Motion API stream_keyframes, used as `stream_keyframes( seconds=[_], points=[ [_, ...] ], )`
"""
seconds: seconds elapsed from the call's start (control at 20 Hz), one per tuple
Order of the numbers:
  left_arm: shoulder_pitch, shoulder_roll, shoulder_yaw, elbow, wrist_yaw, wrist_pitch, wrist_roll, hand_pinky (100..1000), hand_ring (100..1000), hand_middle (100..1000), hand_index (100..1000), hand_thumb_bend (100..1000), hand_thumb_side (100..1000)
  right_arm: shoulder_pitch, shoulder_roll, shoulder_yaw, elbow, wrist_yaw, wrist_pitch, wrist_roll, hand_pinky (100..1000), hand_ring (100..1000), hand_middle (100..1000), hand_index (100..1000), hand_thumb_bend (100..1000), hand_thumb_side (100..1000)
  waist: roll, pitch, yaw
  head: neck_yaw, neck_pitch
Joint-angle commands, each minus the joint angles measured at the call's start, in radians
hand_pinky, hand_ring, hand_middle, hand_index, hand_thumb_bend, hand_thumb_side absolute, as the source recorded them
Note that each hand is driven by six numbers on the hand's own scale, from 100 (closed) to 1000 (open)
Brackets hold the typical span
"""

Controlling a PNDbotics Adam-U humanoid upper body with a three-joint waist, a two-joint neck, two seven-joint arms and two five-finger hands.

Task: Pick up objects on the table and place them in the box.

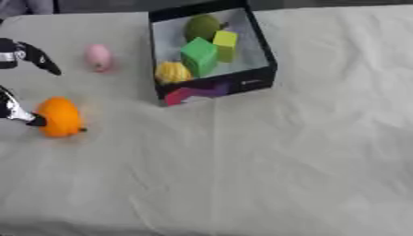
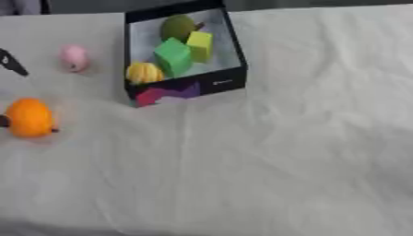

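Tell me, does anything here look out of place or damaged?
Nothing looks damaged or spilled. The box sits slightly askew, and the orange fruit and pink object lie outside it, near the left hand.

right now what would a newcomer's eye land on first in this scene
The black box at the table's far middle stands out, already holding a green block, a yellow block, a dark green fruit and a yellow fruit. Next comes the orange at the left, with the left hand spread beside it, and a pink thing beyond.
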Motion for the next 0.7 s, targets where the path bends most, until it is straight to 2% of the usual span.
stream_keyframes(
  seconds=[0.05,0.25,0.5,0.7],
  points=[
    [-0.023,0.004,-0.001,0.053,-0.046,-0.020,0.001,965,877,790,848,658,278,-0.005,-0.019,-0.009,-0.007,0.006,0.000,0.005,879,756,700,866,100,609,-0.011,-0.012,0.000,0.005,-0.013],
    [-0.034,-0.022,-0.017,0.113,-0.089,-0.036,-0.012,948,871,786,848,666,292,-0.009,-0.016,-0.009,-0.007,0.007,0.003,0.008,880,756,700,867,100,611,-0.010,-0.008,-0.001,0.006,-0.016],
    [-0.049,-0.055,-0.028,0.166,-0.117,-0.040,0.008,919,835,764,831,609,287,-0.011,-0.011,-0.009,-0.006,0.012,0.007,0.012,881,756,701,867,100,619,-0.009,-0.004,0.000,0.009,-0.017],
    [-0.060,-0.086,-0.035,0.200,-0.098,-0.024,0.056,866,778,716,801,486,272,-0.012,-0.008,-0.010,-0.005,0.016,0.008,0.015,882,756,701,867,100,619,-0.010,-0.003,-0.001,0.011,-0.018]
  ],
)
